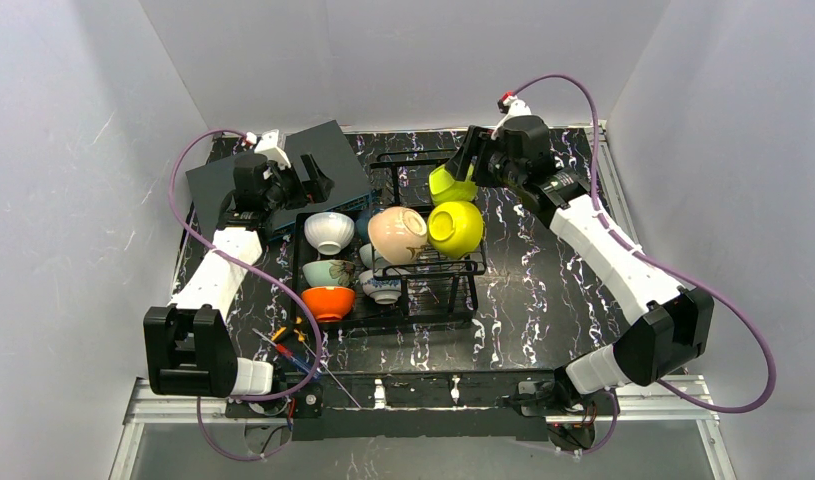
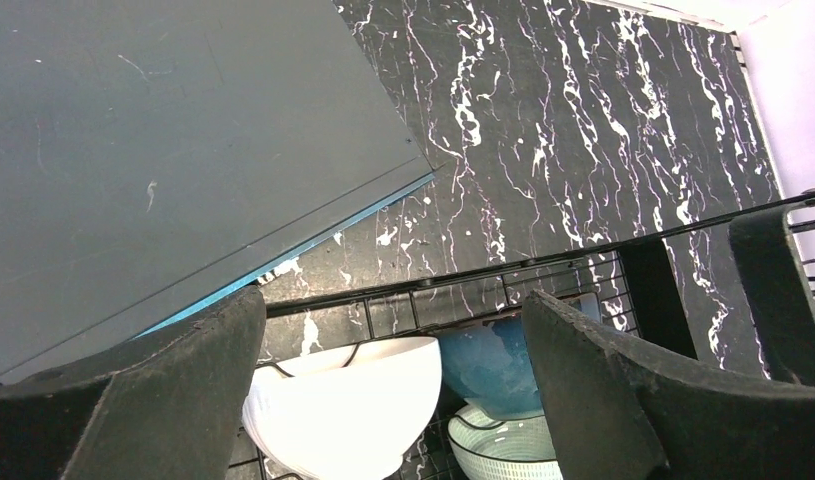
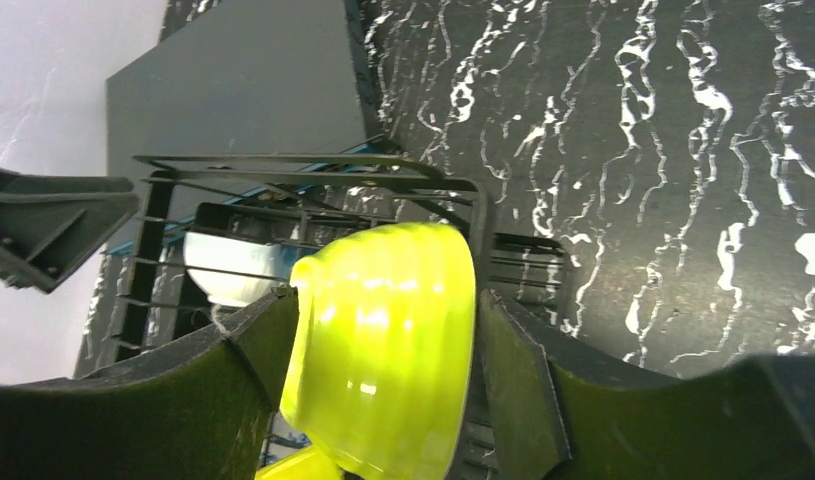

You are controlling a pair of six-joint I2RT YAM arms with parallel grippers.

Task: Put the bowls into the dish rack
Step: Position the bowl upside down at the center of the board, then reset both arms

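The black wire dish rack point(image 1: 438, 268) stands mid-table. In it are a white bowl point(image 1: 329, 232), a pinkish beige bowl point(image 1: 397, 234), a bright yellow bowl point(image 1: 455, 228), a mint-green bowl point(image 1: 328, 272), an orange bowl point(image 1: 328, 302) and a blue-and-white bowl point(image 1: 382, 288). A second yellow bowl point(image 3: 383, 340) sits tilted between the fingers of my right gripper point(image 3: 383, 300) over the rack's far right corner. The left finger touches it and the right finger stands just off its rim. My left gripper point(image 2: 393, 310) hangs open above the white bowl point(image 2: 333, 410) and a dark blue bowl point(image 2: 488, 370).
A dark grey flat box point(image 1: 283, 170) lies at the far left, right beside the rack and under my left arm. Loose wires and small tools point(image 1: 293, 342) lie near the left arm's base. White walls close in the table on three sides.
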